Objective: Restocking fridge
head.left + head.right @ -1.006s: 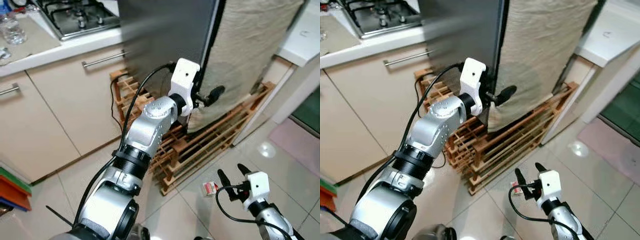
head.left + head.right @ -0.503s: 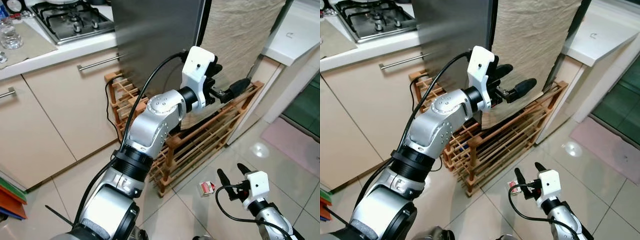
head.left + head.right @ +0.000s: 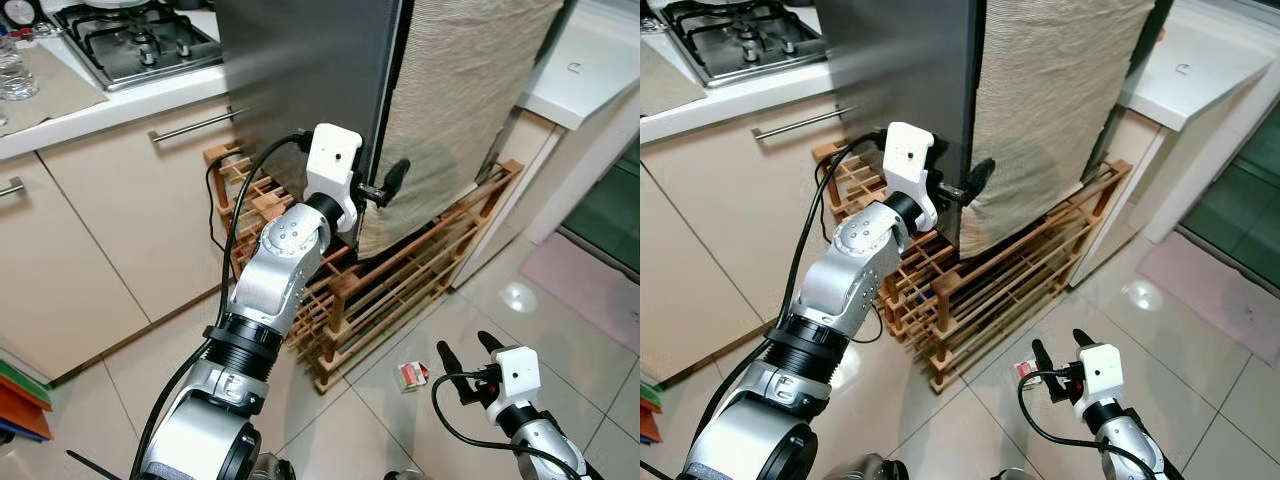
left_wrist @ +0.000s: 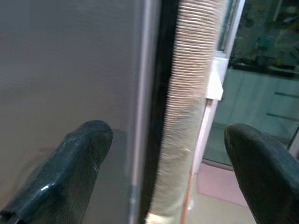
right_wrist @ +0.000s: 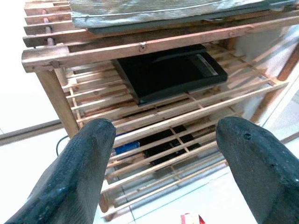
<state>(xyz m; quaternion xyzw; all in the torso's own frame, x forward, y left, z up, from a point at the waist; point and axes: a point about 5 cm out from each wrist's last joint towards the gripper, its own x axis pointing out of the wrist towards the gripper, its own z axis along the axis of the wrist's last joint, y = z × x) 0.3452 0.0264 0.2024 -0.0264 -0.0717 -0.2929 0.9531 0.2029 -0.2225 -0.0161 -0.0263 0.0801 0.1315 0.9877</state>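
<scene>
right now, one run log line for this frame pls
left gripper: open, at fridge door edge beside beige cloth | right gripper: open, low over floor, facing wooden rack

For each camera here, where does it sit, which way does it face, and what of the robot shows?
Left and right eye views: on the head, looking down at the fridge, wooden rack and floor; both arms show, left gripper at the fridge's edge, right gripper low.
Left wrist view: along its fingers at the fridge edge and beige cloth.
Right wrist view: along its fingers at the rack.
Shared: the rack and a small red packet.
</scene>
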